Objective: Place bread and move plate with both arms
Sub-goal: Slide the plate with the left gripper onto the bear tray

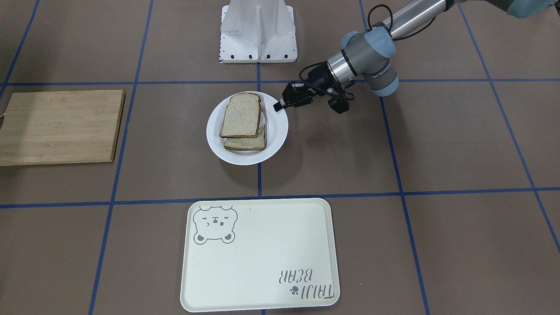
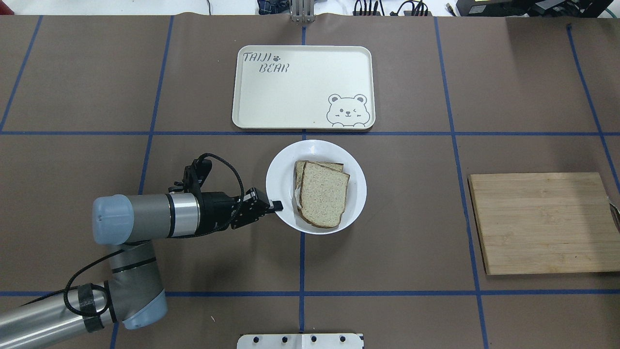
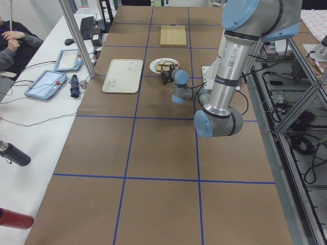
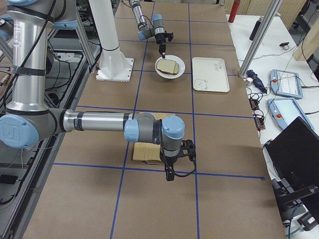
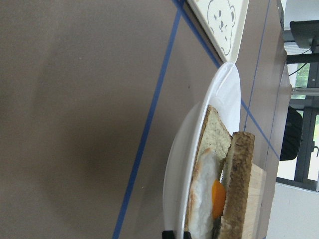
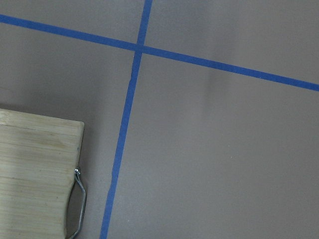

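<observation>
The plain bread (image 2: 323, 194) already lies on the plate (image 2: 356, 194), stacked on the egg-topped slice (image 5: 204, 189), so placing looks finished and moving the plate is the step in hand. The left hand (image 2: 277, 206) meets the plate's rim on the robot's left side, and its thin fingers appear to be pinching that rim. The right hand (image 4: 170, 175) hangs over the bench well to the plate's right, by the wooden cutting board (image 2: 542, 223); it is spread wide. Next, I judge, it need not come to the plate's opposite rim or grip. The left arm alone can then lift level toward the bear tray (image 2: 300, 87) just beyond the plate.
</observation>
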Tool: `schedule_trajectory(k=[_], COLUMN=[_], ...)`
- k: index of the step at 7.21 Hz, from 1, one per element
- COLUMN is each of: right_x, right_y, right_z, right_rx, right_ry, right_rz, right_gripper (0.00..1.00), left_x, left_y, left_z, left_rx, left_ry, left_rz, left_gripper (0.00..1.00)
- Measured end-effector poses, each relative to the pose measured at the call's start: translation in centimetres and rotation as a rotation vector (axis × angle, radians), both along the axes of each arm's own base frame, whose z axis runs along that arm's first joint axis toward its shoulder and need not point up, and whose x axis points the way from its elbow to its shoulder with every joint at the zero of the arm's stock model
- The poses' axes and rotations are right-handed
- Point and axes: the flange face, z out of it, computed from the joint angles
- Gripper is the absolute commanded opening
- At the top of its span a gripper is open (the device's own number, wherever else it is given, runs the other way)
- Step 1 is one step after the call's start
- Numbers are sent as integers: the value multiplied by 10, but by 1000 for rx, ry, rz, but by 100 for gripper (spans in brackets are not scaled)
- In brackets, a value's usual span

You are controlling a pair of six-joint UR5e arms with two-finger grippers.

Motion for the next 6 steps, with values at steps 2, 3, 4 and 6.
schedule_trajectory(k=[2,3,4,6], right_x=[0,0,0,0], right_y=[1,1,1,1], right_z=[3,3,4,5], right_rx=[-5,-6,-8,-10], right_ry=[0,0,0,0], right_rz=[0,-1,-1,-1], right_gripper=[100,100,100,100], left_x=[-13,-19,-18,6], left_y=[-31,-49,-71,-122], left_z=[-14,-16,-25,-45], left_rx=[-115,-182,-260,-403], left_ry=[50,63,54,25], left_rz=[-86,-133,-199,-350], left_gripper=[0,0,0,0])
